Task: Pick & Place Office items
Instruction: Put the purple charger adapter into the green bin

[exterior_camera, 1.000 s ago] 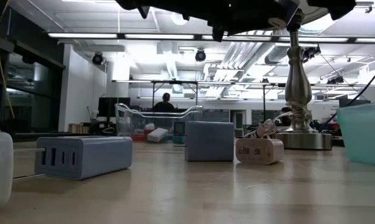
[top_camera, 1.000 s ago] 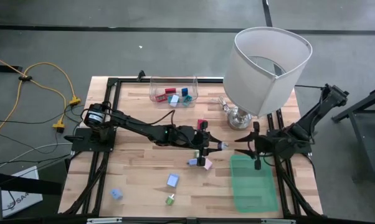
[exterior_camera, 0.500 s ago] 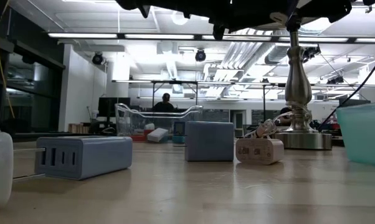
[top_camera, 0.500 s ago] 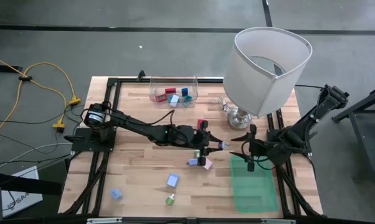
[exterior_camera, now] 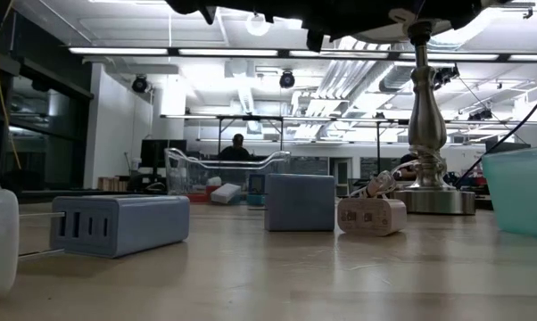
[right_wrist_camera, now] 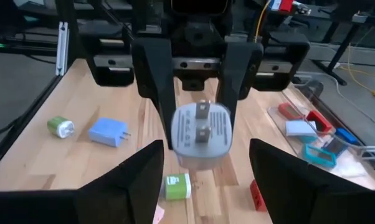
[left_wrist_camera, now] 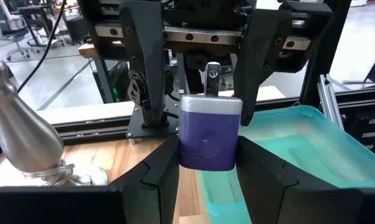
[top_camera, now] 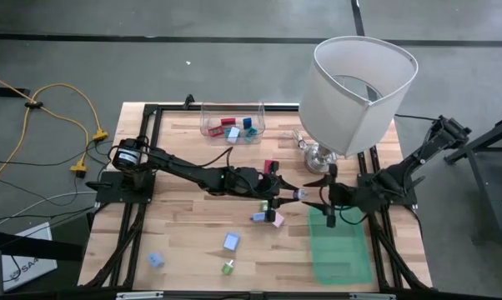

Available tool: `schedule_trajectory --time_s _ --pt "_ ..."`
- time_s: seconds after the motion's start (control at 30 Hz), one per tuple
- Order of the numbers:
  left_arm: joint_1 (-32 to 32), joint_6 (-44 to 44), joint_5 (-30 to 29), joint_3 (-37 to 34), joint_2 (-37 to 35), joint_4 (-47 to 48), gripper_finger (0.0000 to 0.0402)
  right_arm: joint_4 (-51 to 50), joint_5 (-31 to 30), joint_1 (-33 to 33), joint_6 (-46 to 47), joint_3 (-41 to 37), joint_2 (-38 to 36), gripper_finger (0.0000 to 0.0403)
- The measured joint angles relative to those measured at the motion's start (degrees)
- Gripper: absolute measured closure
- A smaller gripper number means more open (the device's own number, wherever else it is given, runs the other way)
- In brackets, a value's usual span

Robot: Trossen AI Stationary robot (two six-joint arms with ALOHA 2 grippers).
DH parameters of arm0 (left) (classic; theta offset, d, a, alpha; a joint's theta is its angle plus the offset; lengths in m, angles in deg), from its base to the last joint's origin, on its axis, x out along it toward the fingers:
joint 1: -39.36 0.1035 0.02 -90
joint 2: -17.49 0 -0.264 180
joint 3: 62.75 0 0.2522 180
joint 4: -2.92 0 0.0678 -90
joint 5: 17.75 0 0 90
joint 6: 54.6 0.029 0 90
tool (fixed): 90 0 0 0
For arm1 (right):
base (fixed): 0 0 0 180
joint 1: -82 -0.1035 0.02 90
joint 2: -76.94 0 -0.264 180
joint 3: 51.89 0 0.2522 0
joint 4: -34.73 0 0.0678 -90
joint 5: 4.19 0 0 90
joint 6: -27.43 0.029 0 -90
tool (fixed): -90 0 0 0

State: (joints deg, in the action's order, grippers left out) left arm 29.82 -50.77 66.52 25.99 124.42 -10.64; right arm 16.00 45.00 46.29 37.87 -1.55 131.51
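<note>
My left gripper (top_camera: 291, 194) reaches in from the table's left and is shut on a small purple charger block (left_wrist_camera: 208, 132). The block's metal prongs (right_wrist_camera: 202, 121) point at my right gripper (top_camera: 312, 195). That gripper is open and faces the left one at the green tray's (top_camera: 341, 250) far left corner. Its fingers stand on either side of the prongs without touching. Loose office items lie on the wood: a blue (top_camera: 231, 242), a light blue (top_camera: 155, 260), a green (top_camera: 228, 267), a pink (top_camera: 278, 219) and a red piece (top_camera: 270, 165). My left gripper pinches the purple charger block by its two side faces (left_wrist_camera: 186, 140) between the two fingers. The fingers come level from the table's left. The block is lifted clear of the table, with its prong end sticking out past the fingertips.
The big white lamp (top_camera: 359, 83) stands at the far right, its metal base (top_camera: 320, 157) just beyond both grippers. A clear bin (top_camera: 232, 125) at the far edge holds red, blue and teal pieces. Bare wood lies at the near left. A person shows far off in the room (exterior_camera: 238, 147).
My right gripper has moved toward the table's left, closing in on the left gripper and the charger's prongs. It has stayed open. My left gripper and the charger have kept still.
</note>
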Motion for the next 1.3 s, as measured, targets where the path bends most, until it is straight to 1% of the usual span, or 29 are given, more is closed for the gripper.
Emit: schedule_trajectory --time_s 0.13,0.37,1.0,1.1,1.3 --pt "0.0 0.46 0.0 0.0 0.0 -0.01 0.0271 1.32 1.32 0.97 -1.6 0.0 0.0 0.0179" --pt "0.0 0.41 -0.04 0.0 -0.02 -0.24 0.0271 2.52 5.41 2.46 -1.74 0.0 0.0 0.0179" --pt "0.0 0.26 -0.11 0.0 0.0 -0.38 0.0271 3.22 5.23 2.5 -2.9 0.0 0.12 0.018" --pt "0.0 0.26 -0.11 0.0 0.0 -0.38 0.0271 3.67 5.23 2.5 -3.22 0.0 0.33 0.0195" --pt "0.0 0.26 -0.11 0.0 0.0 -0.38 0.0271 3.71 5.29 2.5 -3.2 0.0 0.35 0.0245"
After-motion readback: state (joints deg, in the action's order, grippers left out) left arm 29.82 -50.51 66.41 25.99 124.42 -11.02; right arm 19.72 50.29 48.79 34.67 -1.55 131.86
